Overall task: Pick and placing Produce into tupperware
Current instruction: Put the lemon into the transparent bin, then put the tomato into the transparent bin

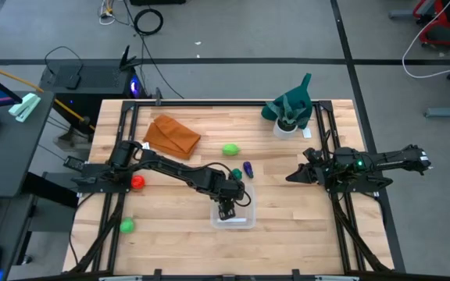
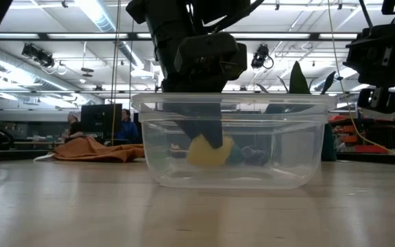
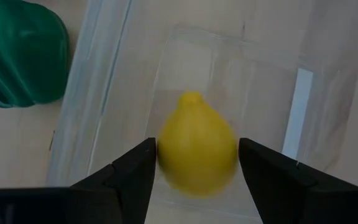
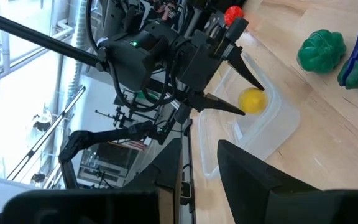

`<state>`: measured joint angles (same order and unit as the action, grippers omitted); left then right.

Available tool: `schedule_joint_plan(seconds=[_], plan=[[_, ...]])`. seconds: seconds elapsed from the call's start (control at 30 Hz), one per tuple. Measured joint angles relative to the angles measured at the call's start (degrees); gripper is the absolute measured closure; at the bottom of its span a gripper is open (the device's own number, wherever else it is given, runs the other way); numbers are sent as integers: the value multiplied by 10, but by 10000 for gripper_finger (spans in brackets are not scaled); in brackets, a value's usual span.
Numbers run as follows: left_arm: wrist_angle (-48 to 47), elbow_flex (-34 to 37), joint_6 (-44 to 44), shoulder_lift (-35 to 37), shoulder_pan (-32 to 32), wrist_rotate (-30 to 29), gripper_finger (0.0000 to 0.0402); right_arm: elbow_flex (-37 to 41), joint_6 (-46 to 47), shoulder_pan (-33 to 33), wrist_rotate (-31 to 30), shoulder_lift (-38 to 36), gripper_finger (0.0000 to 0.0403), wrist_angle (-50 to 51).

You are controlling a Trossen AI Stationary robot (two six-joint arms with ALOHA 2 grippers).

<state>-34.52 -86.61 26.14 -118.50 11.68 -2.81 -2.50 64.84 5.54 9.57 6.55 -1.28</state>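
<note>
Left gripper [image 1: 226, 209]: hangs over the tupperware, its fingers [image 3: 129, 180] reaching down inside the walls; the jaws stand apart.
Yellow produce [image 3: 197, 149]: sits between the two left fingers, inside the tub. In the left wrist view no gap shows on either side of it; the fingers touch it and grip it. In the right wrist view it shows just below the finger tips; whether it rests on the tub floor cannot be told.
Tupperware [image 1: 244, 221]: clear square tub, directly under the left gripper, upright on the wooden table [image 1: 303, 226]. In the low view its rim runs around the lowered fingers.
Dark green produce [image 1: 237, 174]: outside the tub wall, just beside the left fingers, on their far side.
Purple produce [image 1: 248, 168]: just beside the dark green piece, a little farther from the fingers.
Light green produce [image 1: 230, 149]: farther again, well apart from the tub.
Red produce [image 1: 137, 182]: back along the left arm, well apart from its fingers.
Second light green produce [image 1: 127, 225]: near the table's left edge, well apart from the tub.
Orange-brown cloth [image 1: 172, 135]: crumpled, beyond the red piece.
Right gripper [image 1: 294, 175]: held off to the right of the tub, pointing toward it; its fingers stand apart with nothing between them.
Green cloth with white cup [image 1: 289, 113]: far corner, beyond the right gripper.
</note>
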Motion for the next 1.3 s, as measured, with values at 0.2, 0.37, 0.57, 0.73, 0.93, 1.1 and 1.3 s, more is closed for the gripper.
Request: schedule_joint_plan(seconds=[0.2, 0.37, 0.57, 0.73, 0.93, 1.1, 1.3], plan=[[0, 0, 0, 0, 0, 0, 170, 0, 0, 0, 13, 0, 334, 0], [0, 0, 1, 0, 0, 0, 167, 0, 0, 0, 13, 0, 334, 0], [0, 0, 2, 4, 1, 7, 177, 0, 1, 0, 16, 0, 334, 0], [-22, -28, -12, 9, 1, 10, 186, 0, 1, 0, 16, 0, 334, 0], [-79, -113, -55, 10, -14, -7, 189, 0, 2, 0, 17, 0, 334, 0], [-120, -195, -78, 10, -31, -23, 191, 0, 1, 0, 17, 0, 334, 0], [-120, -289, -88, 10, -39, -24, 191, 0, 0, 0, 17, 0, 334, 0]])
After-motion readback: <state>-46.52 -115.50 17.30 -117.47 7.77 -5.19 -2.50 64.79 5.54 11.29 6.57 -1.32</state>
